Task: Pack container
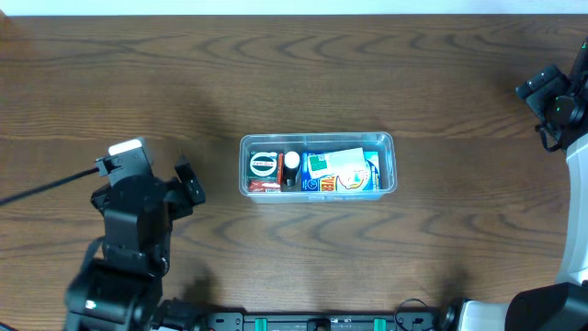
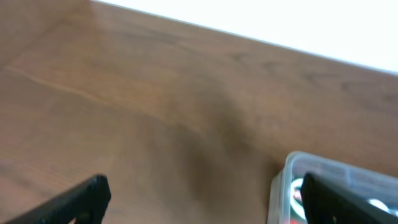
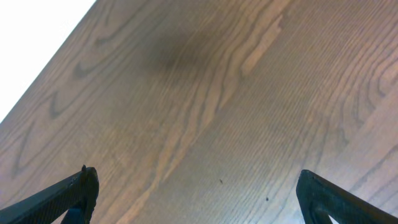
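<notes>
The container (image 1: 390,166) sits mid-table on the wooden table (image 1: 276,74), long side running left to right. It holds small packets (image 1: 342,171), blue, green and white in its right part, with a round black-and-white item (image 1: 264,165) at its left end. The left gripper (image 1: 190,182) hangs near the container's left end without touching it, jaws spread wide and empty. The right gripper (image 3: 196,199) is over bare wood by the table's right edge, well apart from the container, jaws also wide and empty.
</notes>
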Motion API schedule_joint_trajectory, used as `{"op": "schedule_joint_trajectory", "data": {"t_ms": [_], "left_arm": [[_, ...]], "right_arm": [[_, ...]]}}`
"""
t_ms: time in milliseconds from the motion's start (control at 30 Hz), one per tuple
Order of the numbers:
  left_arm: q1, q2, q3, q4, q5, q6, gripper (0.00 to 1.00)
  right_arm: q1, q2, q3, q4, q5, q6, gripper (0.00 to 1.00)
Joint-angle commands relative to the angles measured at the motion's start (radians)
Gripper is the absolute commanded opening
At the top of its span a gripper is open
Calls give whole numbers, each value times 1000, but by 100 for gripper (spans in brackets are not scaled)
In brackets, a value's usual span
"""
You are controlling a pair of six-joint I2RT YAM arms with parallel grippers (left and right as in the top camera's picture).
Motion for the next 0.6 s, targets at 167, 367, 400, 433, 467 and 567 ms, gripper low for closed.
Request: {"op": "schedule_joint_trajectory", "data": {"t_ms": [167, 367, 400, 433, 467, 567], "left_arm": [[176, -225, -376, 468, 334, 199, 98], [191, -416, -576, 622, 334, 198, 98], [197, -447, -604, 639, 335, 198, 98], [203, -471, -624, 647, 335, 195, 98], [209, -491, -642, 657, 335, 195, 98], [227, -537, -685, 676, 335, 195, 98]], "right_arm": [[-4, 3, 0, 1, 4, -4, 99], [-4, 3, 0, 1, 4, -4, 99], [-4, 3, 0, 1, 4, -3, 99], [-4, 3, 0, 1, 4, -4, 99], [-4, 3, 0, 1, 4, -4, 99], [-4, 3, 0, 1, 4, -4, 99]]}}
